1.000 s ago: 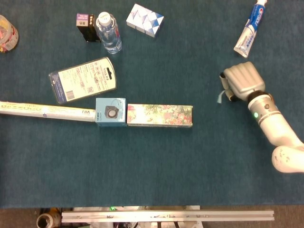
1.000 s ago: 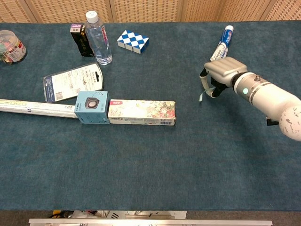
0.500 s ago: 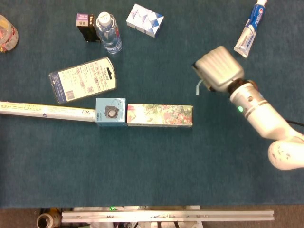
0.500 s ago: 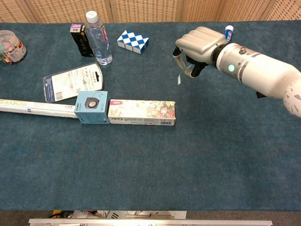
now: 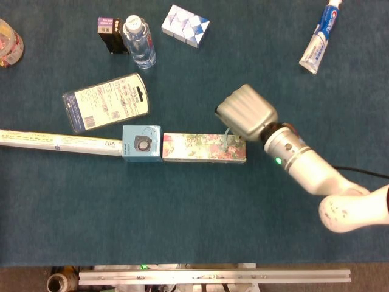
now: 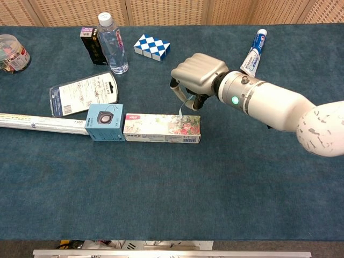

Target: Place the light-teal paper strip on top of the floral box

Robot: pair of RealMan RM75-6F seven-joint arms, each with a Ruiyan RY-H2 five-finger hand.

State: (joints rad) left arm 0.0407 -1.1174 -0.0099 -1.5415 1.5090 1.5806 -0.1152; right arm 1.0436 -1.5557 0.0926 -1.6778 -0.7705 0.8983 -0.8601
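The long floral box (image 5: 200, 148) (image 6: 161, 128) lies flat in the middle of the table, its left end against a light-blue speaker box (image 5: 141, 143) (image 6: 105, 122). My right hand (image 5: 245, 113) (image 6: 196, 73) hovers just above the box's right end, fingers curled down. It pinches the light-teal paper strip (image 5: 227, 136) (image 6: 183, 106), which hangs down and reaches the box's top near its right end. My left hand is in neither view.
A long white box (image 5: 58, 142) extends left from the speaker box. Behind lie a blister pack (image 5: 106, 101), water bottle (image 5: 140, 41), small black box (image 5: 110, 33), checkered blue-white box (image 5: 185, 25) and toothpaste tube (image 5: 320, 38). A jar (image 6: 12, 52) stands far left.
My right hand has swept left and forward from the table's right side, carrying the strip, and now hangs over the floral box's right end. Nothing else moved.
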